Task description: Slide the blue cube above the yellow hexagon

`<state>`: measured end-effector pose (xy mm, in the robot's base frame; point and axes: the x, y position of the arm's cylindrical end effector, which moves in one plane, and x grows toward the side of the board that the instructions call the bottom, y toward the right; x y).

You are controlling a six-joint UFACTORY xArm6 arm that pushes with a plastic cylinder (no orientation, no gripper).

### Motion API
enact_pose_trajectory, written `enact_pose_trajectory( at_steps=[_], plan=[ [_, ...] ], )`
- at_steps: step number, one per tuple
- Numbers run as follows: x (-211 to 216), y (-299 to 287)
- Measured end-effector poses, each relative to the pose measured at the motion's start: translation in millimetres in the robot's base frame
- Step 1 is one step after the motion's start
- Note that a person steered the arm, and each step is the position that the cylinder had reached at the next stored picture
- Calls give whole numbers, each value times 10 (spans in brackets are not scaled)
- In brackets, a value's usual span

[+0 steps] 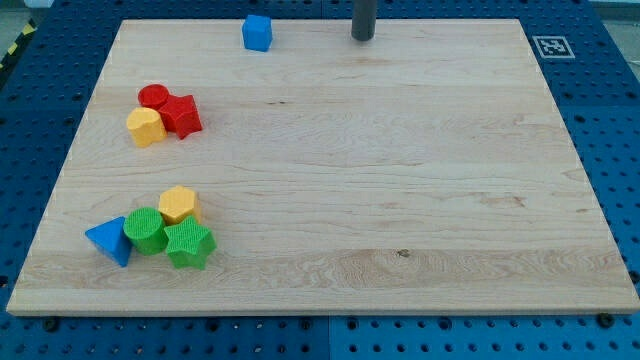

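Note:
The blue cube [257, 32] sits near the view's top edge of the wooden board, left of centre. My tip [362, 37] is at the top of the board, to the right of the blue cube and apart from it. A yellow hexagon [179, 205] lies at the lower left, touching a green round block [146, 231] and a green star [189, 245]. A second yellow block [146, 127], shape unclear, lies at the upper left.
A red round block [153, 97] and a red star [181, 115] touch the upper yellow block. A blue triangle [109, 241] lies left of the green round block. A marker tag [551, 46] is at the board's top right corner.

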<state>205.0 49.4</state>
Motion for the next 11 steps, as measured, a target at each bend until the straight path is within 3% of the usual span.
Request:
enact_pose_trajectory(
  at_steps=[2,3,5,11],
  plan=[
    [-119,-1186],
    [-9,-1469],
    [149,-1510],
    [1857,-1560]
  ],
)
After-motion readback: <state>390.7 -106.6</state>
